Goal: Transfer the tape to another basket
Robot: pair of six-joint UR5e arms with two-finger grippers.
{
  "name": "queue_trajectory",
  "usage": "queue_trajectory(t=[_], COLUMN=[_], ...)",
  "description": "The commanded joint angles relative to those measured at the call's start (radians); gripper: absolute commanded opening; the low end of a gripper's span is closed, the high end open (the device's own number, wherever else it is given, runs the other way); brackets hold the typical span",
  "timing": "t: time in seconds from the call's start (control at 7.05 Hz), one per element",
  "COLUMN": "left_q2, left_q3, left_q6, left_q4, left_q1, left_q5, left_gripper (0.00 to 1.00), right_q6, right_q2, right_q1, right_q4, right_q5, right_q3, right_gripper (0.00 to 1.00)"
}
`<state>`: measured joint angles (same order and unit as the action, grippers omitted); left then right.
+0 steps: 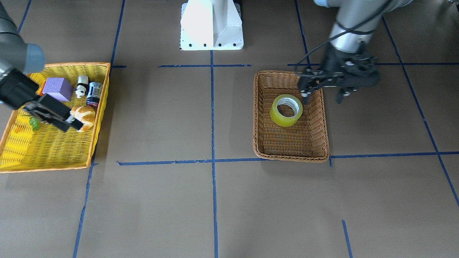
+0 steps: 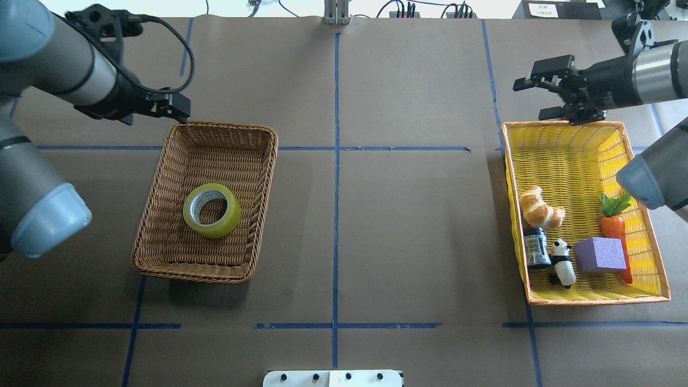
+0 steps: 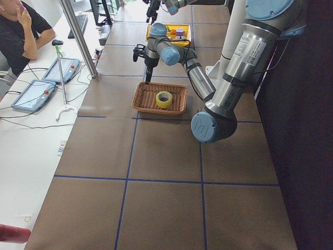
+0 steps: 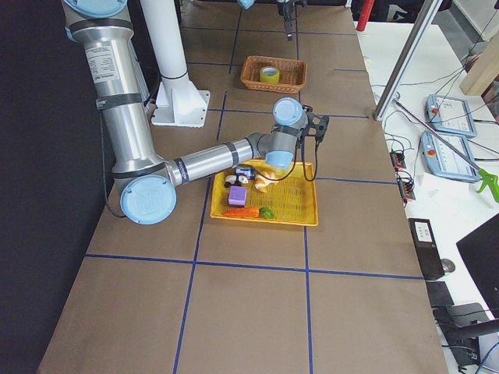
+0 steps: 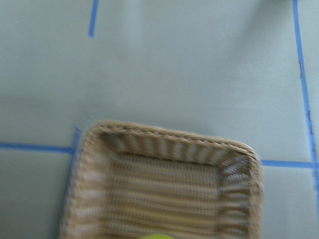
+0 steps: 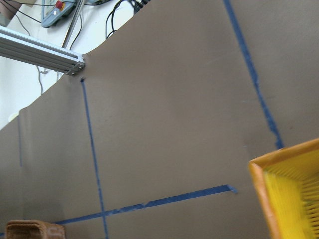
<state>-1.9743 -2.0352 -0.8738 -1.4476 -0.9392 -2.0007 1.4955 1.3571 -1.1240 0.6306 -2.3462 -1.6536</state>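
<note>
Overhead exterior: tape (image 2: 211, 210) lies flat mid-floor in the brown wicker basket (image 2: 161, 177); core hole upward, axis vertical; open room to every wall. Left fingers (image 1: 304, 96) spread wide, empty, raised near one basket end, apart from the roll. Right fingers (image 2: 527, 82) parted, empty, at the yellow basket's (image 2: 586, 298) far rim; croissant (image 2: 540, 207), can (image 2: 536, 247), panda (image 2: 562, 262), purple block (image 2: 599, 255) and carrot (image 2: 613, 226) inside. Baskets well apart on the worktop (image 2: 408, 226).

The table (image 2: 408, 242) is wrapped in plain brown paper, gridded off with blue lines (image 2: 336, 161). A white desk (image 3: 26, 172) runs alongside, holding pendants (image 3: 32, 95) and cables. Lighting's bright and even.
</note>
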Motion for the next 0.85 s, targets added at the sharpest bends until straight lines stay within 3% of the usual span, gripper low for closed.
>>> queue_trajectory(t=[0.0, 0.14, 0.43, 0.57, 0.71], left_q2=[0.156, 0.21, 0.262, 0.261, 0.258], left_q3=[0.006, 0.042, 0.212, 0.331, 0.392], left_q6=[0.45, 0.611, 0.95, 1.122, 1.207], left_q4=[0.029, 0.027, 0.027, 0.033, 0.062], left_q1=[-0.215, -0.302, -0.511, -0.588, -0.634], left_q5=[-0.119, -0.125, -0.287, -0.334, -0.334], left_gripper=[1.0, 1.0, 1.0, 1.0, 1.0], right_q6=[-0.444, -0.695, -1.194, -1.423, -1.534], right_q2=[0.046, 0.086, 0.244, 0.325, 0.383], right_q1=[-0.121, -0.155, -0.268, -0.339, -0.374], right_q4=[0.374, 0.585, 0.971, 1.08, 1.121], right_q5=[-0.082, -0.072, -0.027, -0.025, -0.025], right_q3=[-0.09, -0.157, -0.318, -0.359, -0.364], right_gripper=[1.0, 1.0, 1.0, 1.0, 1.0])
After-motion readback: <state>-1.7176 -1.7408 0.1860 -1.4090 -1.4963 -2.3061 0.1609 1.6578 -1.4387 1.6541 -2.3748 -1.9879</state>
